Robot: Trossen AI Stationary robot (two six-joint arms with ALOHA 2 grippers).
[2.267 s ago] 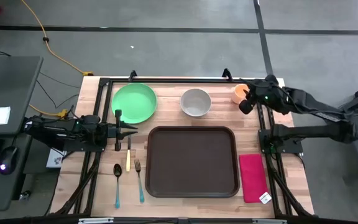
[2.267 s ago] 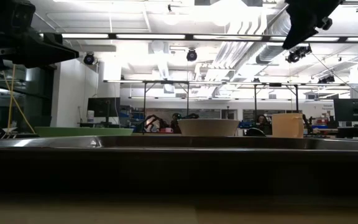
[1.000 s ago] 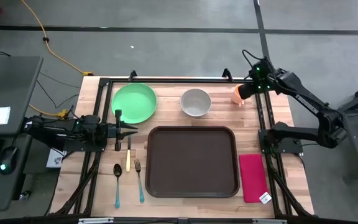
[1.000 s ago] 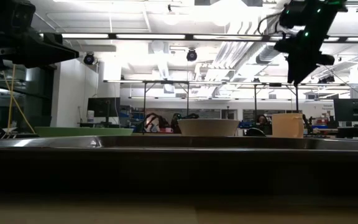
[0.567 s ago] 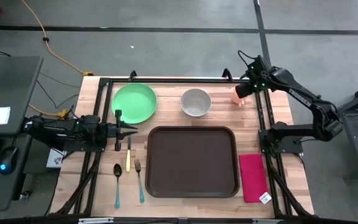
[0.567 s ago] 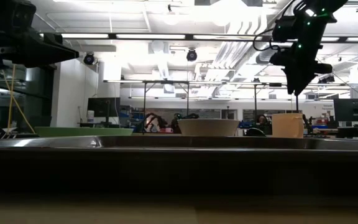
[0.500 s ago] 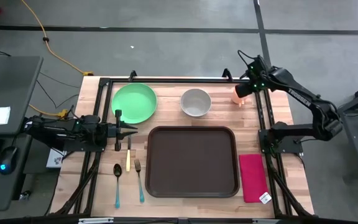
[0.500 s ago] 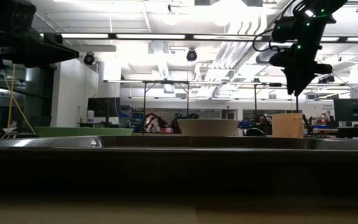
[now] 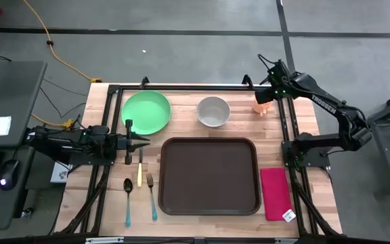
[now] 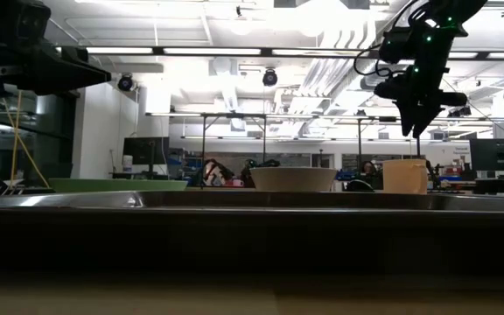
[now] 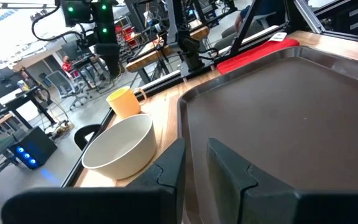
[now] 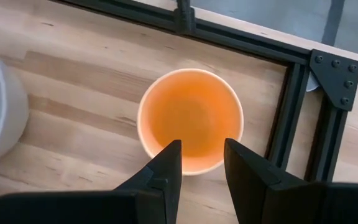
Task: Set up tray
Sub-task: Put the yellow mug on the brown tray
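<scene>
The dark-brown tray (image 9: pixel 209 175) lies flat on the table's near middle. An orange cup (image 9: pixel 261 105) stands upright by the far right corner, seen from above in the right wrist view (image 12: pixel 190 118). My right gripper (image 12: pixel 201 148) hangs open above the cup, fingers pointing down, clear of its rim; the low view shows the gripper (image 10: pixel 418 129) above the cup (image 10: pixel 403 175). My left gripper (image 9: pixel 143 141) waits at the tray's left side, open by a narrow gap (image 11: pixel 196 155), touching nothing.
A green plate (image 9: pixel 146 112) and a white bowl (image 9: pixel 213 111) sit along the far edge. A red-pink napkin (image 9: pixel 274 193) lies right of the tray. A spoon (image 9: pixel 128 201), knife (image 9: pixel 139 175) and fork (image 9: pixel 152 196) lie left of it. Black frame rails (image 9: pixel 290 129) border the table.
My right gripper has shifted a little toward the table's far side, settling over the orange cup, and has come down somewhat toward it with its fingers pointing down. The cup has stayed in place.
</scene>
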